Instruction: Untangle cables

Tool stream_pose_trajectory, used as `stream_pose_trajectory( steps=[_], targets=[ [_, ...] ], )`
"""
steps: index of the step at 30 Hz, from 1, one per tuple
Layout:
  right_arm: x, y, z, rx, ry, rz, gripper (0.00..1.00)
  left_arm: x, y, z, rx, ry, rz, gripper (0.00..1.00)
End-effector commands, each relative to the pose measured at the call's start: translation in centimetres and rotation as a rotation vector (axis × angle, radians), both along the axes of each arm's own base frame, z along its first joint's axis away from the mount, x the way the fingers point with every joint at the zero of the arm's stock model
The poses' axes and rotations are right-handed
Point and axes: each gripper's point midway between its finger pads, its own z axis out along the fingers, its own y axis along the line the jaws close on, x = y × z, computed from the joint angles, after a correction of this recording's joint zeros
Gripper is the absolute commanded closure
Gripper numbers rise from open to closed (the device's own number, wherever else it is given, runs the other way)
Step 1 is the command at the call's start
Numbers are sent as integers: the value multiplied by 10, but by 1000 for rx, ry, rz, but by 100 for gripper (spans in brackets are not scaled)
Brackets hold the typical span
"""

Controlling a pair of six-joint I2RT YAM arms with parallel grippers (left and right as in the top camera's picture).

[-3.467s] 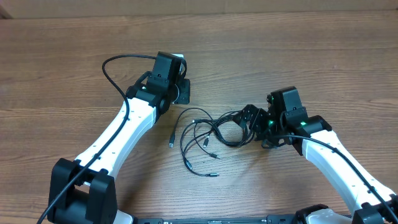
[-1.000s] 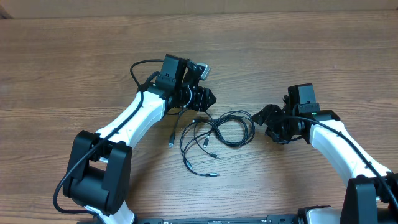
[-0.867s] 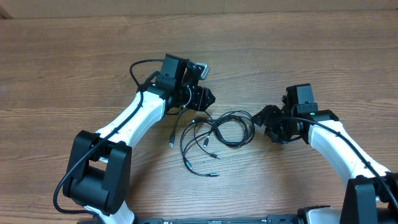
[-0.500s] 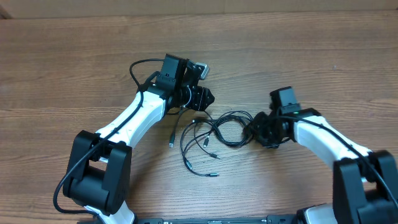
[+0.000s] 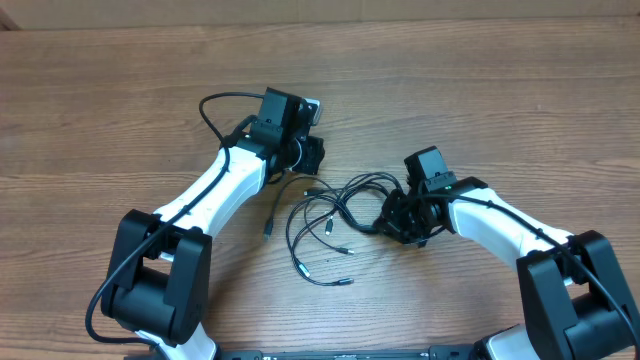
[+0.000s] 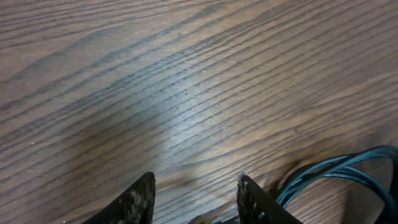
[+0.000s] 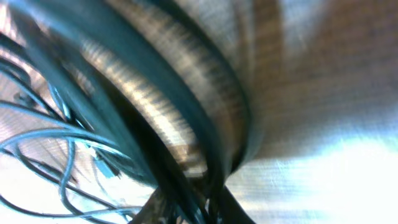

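- Wood-grain table [image 5: 480, 90] carries the cables [image 5: 335, 212] near its middle: thin black cords in overlapping loops, lying between the two arms.
- Loose strands trail off the tangle toward the near-left, ending in small plugs flat on the wood.
- At the tangle's right edge sits the right gripper [image 5: 398, 215]. Its wrist view is blurred, but dark strands [image 7: 74, 124] fill it and run down between the narrow jaws, pinched there [image 7: 189, 210].
- Left gripper [image 5: 312, 160] hovers just beyond the tangle's upper-left loop, holding nothing. Its fingers [image 6: 135, 200] stand moderately apart with bare wood between them, and a cable loop [image 6: 336, 171] lies just right of the right-hand finger.
- A thicker black lead [image 5: 215, 105] arcs off the left arm's wrist, clear of the cords.
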Motion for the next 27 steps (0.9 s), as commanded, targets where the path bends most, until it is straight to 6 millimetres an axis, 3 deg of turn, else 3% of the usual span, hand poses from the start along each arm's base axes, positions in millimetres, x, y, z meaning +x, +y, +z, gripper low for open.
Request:
stream_pose_trajectory(
  steps=[1, 5, 12, 14, 17, 23, 25, 27],
  targets=[
    [18, 11, 22, 41, -54, 62, 85, -11, -24, 7, -99, 18, -122, 56],
    [20, 12, 28, 40, -59, 74, 76, -24, -44, 18, -205, 30, -241, 50],
    [20, 9, 26, 20, -59, 72, 75, -28, -45, 17, -185, -3, -319, 46],
    [21, 6, 24, 0, -65, 67, 78, -28, -45, 17, -178, -11, -333, 45],
    [25, -7, 18, -83, -82, 48, 96, -28, -45, 17, -177, -13, -336, 44],
    [23, -18, 11, -149, -77, 38, 96, -28, -45, 17, -175, -17, -341, 43],
    [23, -12, 14, -111, -88, 67, 96, -28, -45, 17, -169, -22, -346, 42],
    [26, 10, 25, 11, -153, 182, 96, -26, -43, 15, -152, -26, -338, 42]
  ],
)
